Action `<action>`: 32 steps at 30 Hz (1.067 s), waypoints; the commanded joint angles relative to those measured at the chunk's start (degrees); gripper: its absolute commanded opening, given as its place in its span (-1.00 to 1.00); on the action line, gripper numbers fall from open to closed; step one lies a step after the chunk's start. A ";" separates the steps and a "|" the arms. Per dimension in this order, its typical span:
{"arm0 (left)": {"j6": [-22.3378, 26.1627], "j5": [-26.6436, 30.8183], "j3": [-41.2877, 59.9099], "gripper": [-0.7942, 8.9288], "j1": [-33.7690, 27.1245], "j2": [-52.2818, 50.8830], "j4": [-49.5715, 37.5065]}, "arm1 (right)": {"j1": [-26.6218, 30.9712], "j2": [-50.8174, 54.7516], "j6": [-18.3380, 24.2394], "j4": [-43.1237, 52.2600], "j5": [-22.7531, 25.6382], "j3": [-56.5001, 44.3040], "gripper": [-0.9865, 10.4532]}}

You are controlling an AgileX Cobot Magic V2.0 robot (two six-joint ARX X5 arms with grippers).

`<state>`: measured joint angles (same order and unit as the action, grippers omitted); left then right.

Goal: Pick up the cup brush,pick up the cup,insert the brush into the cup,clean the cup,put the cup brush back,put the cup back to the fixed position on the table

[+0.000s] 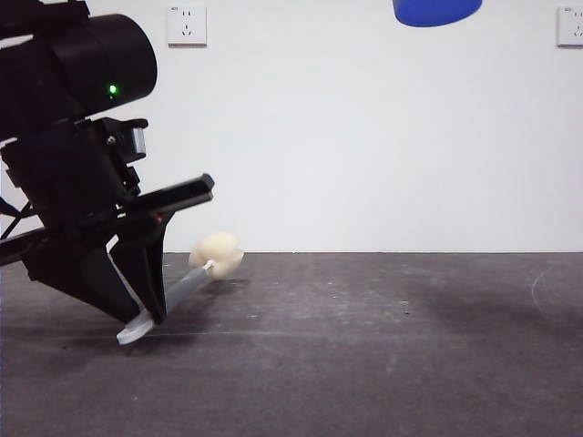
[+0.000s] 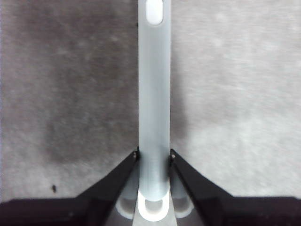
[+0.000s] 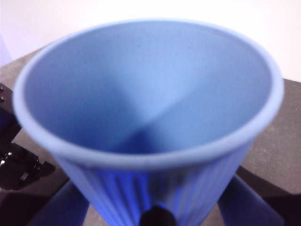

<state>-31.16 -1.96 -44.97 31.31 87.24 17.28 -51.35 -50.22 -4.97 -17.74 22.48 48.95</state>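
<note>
My left gripper sits low at the left of the table, shut on the grey handle of the cup brush. The brush slants upward, its white looped end close to the table and its cream-yellow sponge head raised. In the left wrist view the handle runs straight out between the two jaws of the left gripper. The blue cup hangs high in the air, only its bottom showing at the top edge. It fills the right wrist view, the cup empty, with the right gripper shut around its ribbed wall.
A white wall stands behind the table with a socket at upper left and another socket at upper right. The bulky black left arm fills the left side. Black arm parts show beside the cup.
</note>
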 commanded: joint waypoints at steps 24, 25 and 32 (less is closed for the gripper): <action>-0.31 -1.75 0.35 -0.18 0.20 2.23 -1.09 | 0.00 0.02 -1.03 -1.20 -0.11 0.09 -0.86; -0.31 -2.03 0.26 -0.18 0.20 2.23 -1.07 | 0.00 0.02 -1.03 -1.20 -0.11 0.09 -0.86; 1.36 -2.78 0.22 -0.17 0.20 -0.46 0.59 | 0.00 -0.04 -1.01 -1.11 -0.15 0.09 -0.86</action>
<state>-31.16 -4.69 -45.10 31.38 87.66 17.93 -51.35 -50.24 -5.37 -19.51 22.46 48.95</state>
